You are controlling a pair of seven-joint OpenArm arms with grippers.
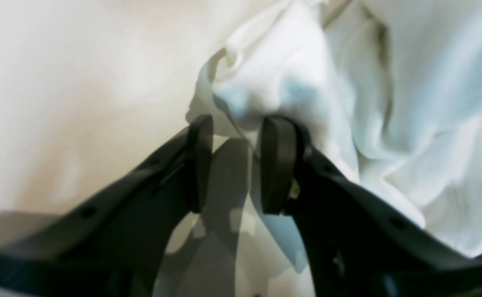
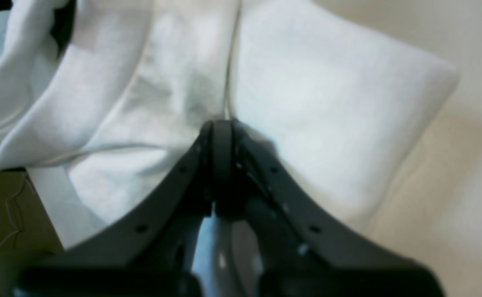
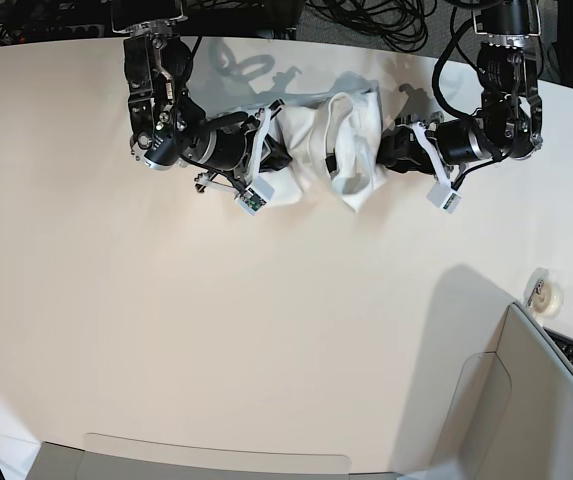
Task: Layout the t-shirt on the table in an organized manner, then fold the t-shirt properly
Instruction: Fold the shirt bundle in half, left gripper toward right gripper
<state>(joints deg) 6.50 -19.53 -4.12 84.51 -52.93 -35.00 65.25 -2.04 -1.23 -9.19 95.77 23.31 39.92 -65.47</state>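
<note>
Base view shows the t-shirt bunched in a crumpled white heap near the far edge of the table, stretched between the two arms, with the right gripper at one end of the heap and the left gripper at the other. Right wrist view has the right gripper clenched, its fingers pressed together with no gap, and a seam or fold of white cloth runs straight up from the tips; the tips press into the fabric, so it appears pinched there, though the blur hides the exact bite. Cloth spreads to both sides of this gripper, a smooth panel on one side and a creased, hemmed part on the other, with bare tabletop beyond the smooth panel. Left wrist view has the left gripper with its jaws standing apart; a rounded knob of shirt fabric with a faint blue tint sits just ahead of the tips and touches one finger, and a thin layer of cloth seems to lie in the gap, but I cannot tell whether anything is really gripped. More rumpled cloth piles up beside that finger, and plain table lies off the other side.
</note>
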